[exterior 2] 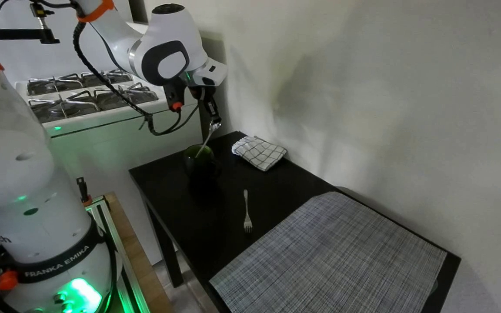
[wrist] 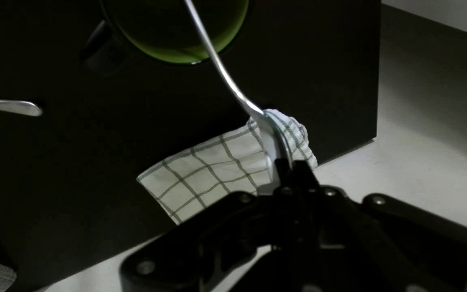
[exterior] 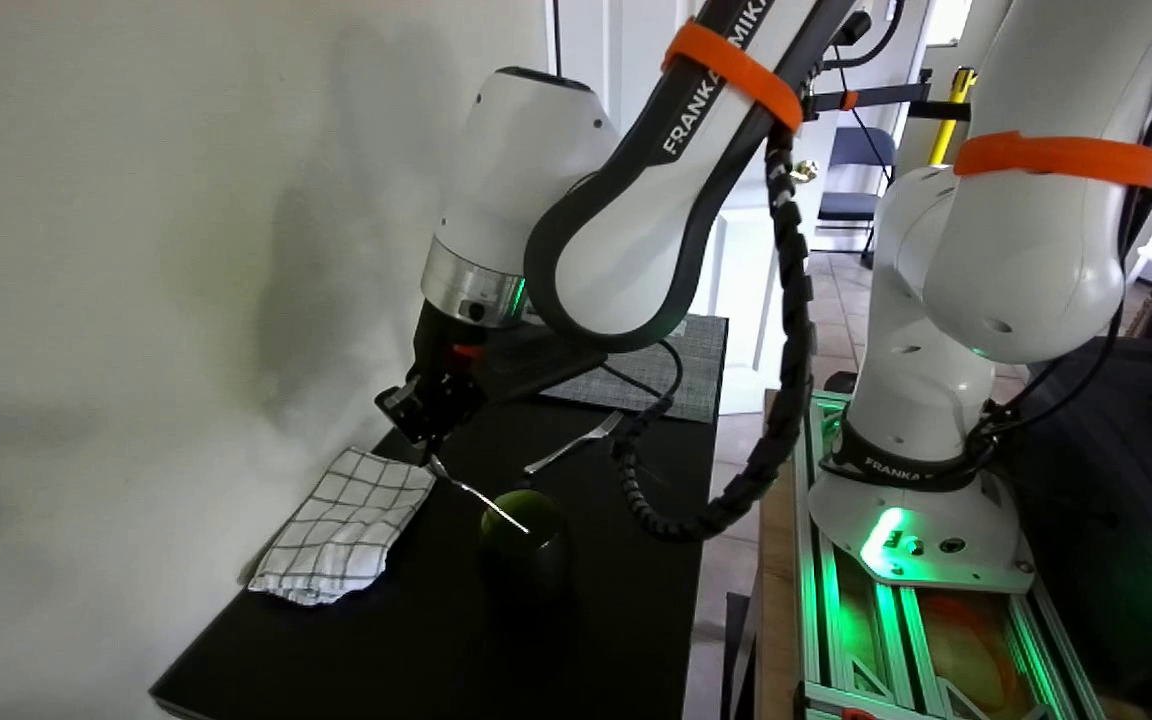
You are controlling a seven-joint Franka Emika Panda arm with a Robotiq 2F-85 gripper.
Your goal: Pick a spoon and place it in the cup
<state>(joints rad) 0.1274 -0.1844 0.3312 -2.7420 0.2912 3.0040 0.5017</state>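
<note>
Spoon (wrist: 232,84), 1: pinched by its bowl in the gripper (wrist: 293,166), handle down at the mouth of cup (exterior 2: 197,167), 1, near the table (exterior 2: 218,204) edge facing the stove (exterior 2: 115,158). Risks toppling out if released this slanted.

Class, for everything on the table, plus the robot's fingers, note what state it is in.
Cup: upright, contents too dark to tell
Spoon: tilted, held by its bowl, handle slanting down toward the cup
Fingers: shut on the spoon
Fork: lying flat
Checked cloth: folded, slightly creased
Placemat: spread flat
</note>
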